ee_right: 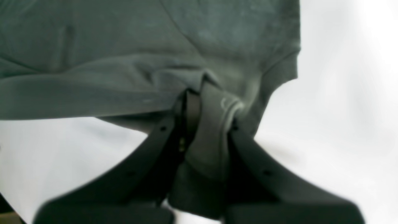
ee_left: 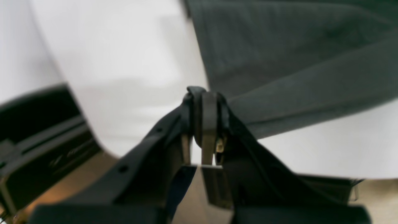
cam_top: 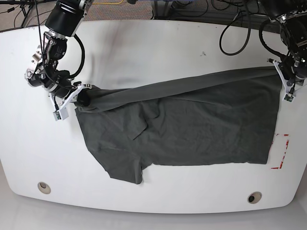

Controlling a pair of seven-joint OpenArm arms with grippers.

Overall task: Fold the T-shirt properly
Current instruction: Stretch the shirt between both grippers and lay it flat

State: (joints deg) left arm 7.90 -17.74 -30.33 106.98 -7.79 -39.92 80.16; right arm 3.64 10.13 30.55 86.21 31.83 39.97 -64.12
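Count: 1 T-shirt (cam_top: 192, 124), 2 hands – left hand (cam_top: 283, 76), right hand (cam_top: 82, 98), 1 worktop (cam_top: 158, 48), 2 round holes in it, 1 red corner marking (cam_top: 282, 152)

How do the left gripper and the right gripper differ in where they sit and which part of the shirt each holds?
The left gripper sits at the table's marked end, pinching a thin edge; the right gripper sits opposite, clamping a thicker bunch near a sleeve. Both are shut on the T-shirt.
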